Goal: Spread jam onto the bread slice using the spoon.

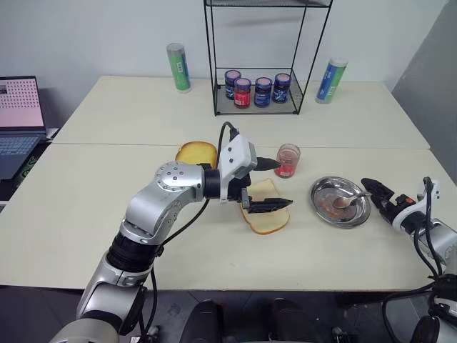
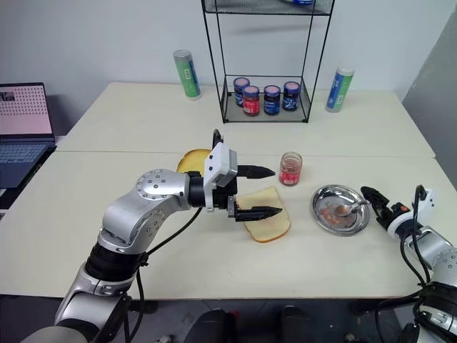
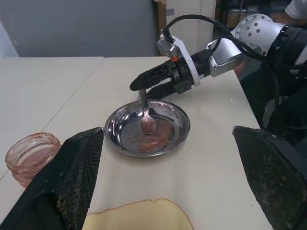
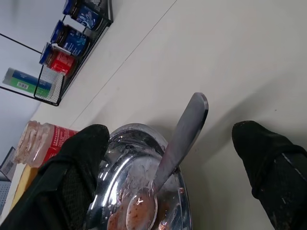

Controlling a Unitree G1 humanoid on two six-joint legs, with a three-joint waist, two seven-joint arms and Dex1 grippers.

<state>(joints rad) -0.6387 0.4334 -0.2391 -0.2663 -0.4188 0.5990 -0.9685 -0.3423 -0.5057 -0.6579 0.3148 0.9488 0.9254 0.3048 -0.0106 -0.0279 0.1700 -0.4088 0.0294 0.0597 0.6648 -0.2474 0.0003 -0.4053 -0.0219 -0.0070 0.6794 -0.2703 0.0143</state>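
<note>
Spoon (image 4: 172,148) pickup stage: right gripper (image 1: 378,194) spread wide, empty, handle between its fingers, bowl resting in jam-smeared dish (image 1: 323,202). Next: clamp handle. Left gripper (image 1: 273,184) open above bread slice (image 1: 265,220).

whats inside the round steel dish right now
The steel dish holds the spoon, bowl down in a smear of red-pink jam, handle leaning over the rim between the open right pincer's fingers. Whatever lies under the spoon bowl is covered.
</note>
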